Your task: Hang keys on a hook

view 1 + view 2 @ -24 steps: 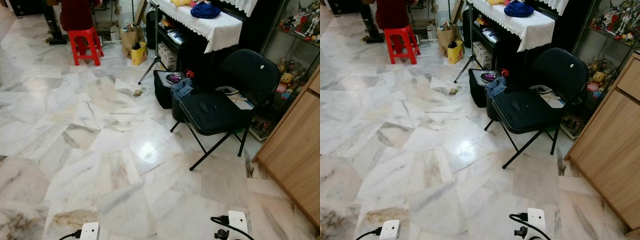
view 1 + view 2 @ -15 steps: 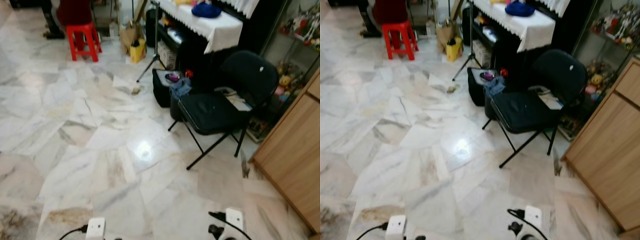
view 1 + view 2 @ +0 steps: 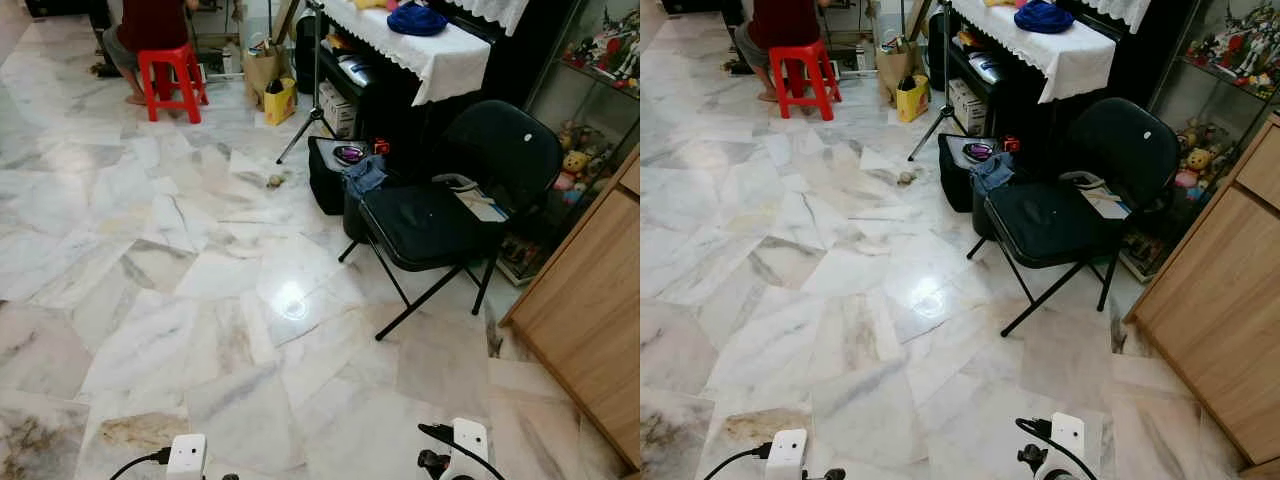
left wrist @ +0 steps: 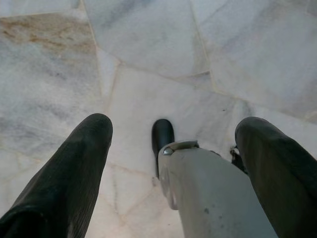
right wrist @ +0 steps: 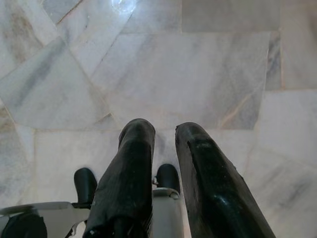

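Observation:
No keys or hook can be made out in these frames. Both arms hang low over the marble floor (image 3: 200, 280), and their white wrist housings show at the bottom of the eye views, the left (image 3: 187, 456) and the right (image 3: 468, 440). In the left wrist view my left gripper (image 4: 173, 126) is open, its black fingers (image 4: 79, 163) spread wide over bare tiles with nothing between them. In the right wrist view my right gripper (image 5: 164, 129) is partly open, a narrow gap between its fingers (image 5: 131, 163), with nothing seen held.
A black folding chair (image 3: 440, 220) stands ahead on the right, beside a wooden cabinet (image 3: 590, 300). Behind it are a black bag (image 3: 335, 175), a tripod (image 3: 312, 90) and a dark unit under a white lace cloth (image 3: 440, 55). A person sits on a red stool (image 3: 170, 80) at far left.
The head camera has swayed and the blur is gone; more of the person on the red stool shows. Nothing in the room but the person has moved, and both arms hang as before.

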Available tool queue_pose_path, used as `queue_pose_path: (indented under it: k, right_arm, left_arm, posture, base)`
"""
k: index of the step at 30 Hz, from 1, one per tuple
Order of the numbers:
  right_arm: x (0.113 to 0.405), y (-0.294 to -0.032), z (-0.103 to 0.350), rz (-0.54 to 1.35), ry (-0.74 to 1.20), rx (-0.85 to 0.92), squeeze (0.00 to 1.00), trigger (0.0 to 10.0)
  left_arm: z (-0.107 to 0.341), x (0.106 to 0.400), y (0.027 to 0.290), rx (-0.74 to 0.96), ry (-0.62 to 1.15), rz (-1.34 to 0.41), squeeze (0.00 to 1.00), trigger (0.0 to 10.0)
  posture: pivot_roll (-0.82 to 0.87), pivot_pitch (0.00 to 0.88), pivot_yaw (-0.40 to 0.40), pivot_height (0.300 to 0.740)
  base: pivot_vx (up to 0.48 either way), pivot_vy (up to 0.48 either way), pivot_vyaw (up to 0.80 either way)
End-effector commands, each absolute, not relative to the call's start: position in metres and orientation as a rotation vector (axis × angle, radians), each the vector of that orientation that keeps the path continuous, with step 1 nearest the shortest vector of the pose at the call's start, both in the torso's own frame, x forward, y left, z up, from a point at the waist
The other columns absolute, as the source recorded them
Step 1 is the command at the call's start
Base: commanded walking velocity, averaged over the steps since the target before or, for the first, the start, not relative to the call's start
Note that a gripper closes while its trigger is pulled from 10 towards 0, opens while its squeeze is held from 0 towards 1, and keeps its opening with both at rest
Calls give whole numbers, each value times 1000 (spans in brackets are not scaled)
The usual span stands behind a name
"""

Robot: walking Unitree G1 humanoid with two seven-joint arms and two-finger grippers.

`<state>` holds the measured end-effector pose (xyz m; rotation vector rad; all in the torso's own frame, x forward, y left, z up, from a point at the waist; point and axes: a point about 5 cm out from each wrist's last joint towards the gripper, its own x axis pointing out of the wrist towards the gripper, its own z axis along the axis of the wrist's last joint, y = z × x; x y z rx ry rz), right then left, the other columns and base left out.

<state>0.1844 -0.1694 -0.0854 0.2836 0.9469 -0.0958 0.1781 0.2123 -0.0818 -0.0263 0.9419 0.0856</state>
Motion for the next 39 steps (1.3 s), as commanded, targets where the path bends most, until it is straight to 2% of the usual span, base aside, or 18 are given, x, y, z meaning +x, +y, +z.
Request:
queue_pose_path:
  k: [1, 39]
  right_arm:
    - [180, -170, -88, -97, 975, 270, 0, 10000]
    - [178, -170, -89, -104, 986, 263, 0, 10000]
  left_arm:
    - [-82, 176, 214, 2, 959, 81, 0, 10000]
    - [-78, 184, 213, 86, 917, 47, 0, 10000]
  posture:
    - [61, 0, -54, 740]
    - [71, 0, -51, 740]
  base:
    - [0, 0, -656]
    - [0, -28, -735]
